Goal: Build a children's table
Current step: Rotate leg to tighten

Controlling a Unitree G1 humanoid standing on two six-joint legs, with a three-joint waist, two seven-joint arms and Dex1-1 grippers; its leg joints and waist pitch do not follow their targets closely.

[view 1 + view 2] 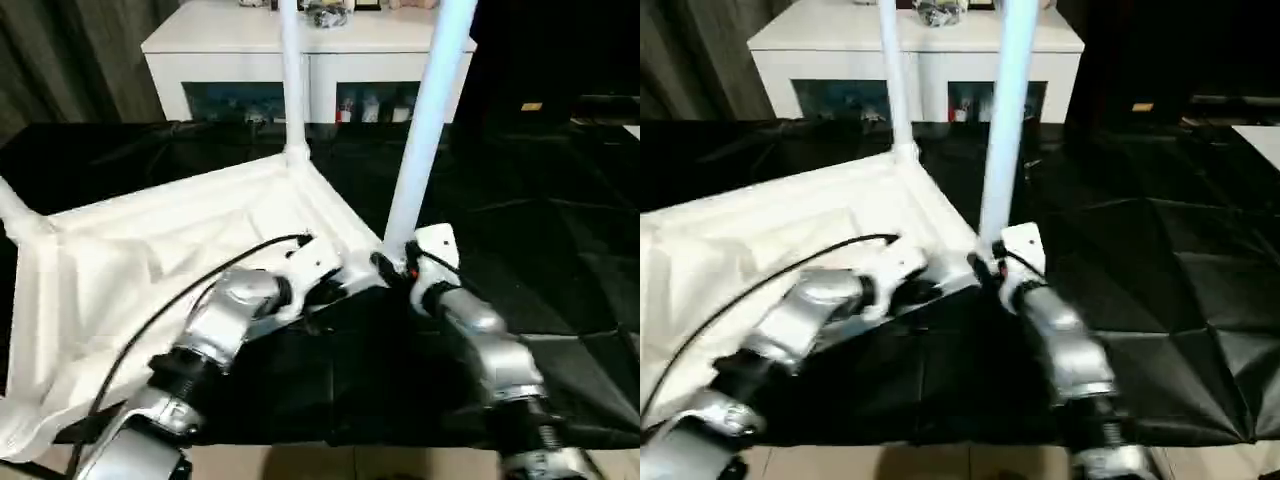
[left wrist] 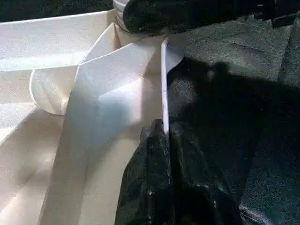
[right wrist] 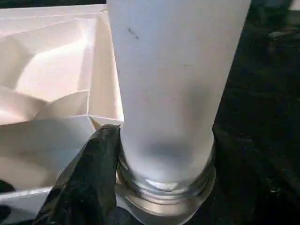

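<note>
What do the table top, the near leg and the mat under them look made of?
Table top: likely moulded white plastic, thin ribs, matte sheen. Near leg: smooth white plastic tube, probably; its base looks threaded. Mat: black creased sheet with slight gloss, perhaps vinyl or foam.

Two silver, rounded metallic forearms are seen, the left forearm [image 1: 225,320] and the right forearm [image 1: 490,350], each ending in black ribbed collars and white wrist housings. A thin black cable [image 1: 150,320] is looped over the left one. Glossy black fingers [image 2: 154,187] are fitted to both grippers
</note>
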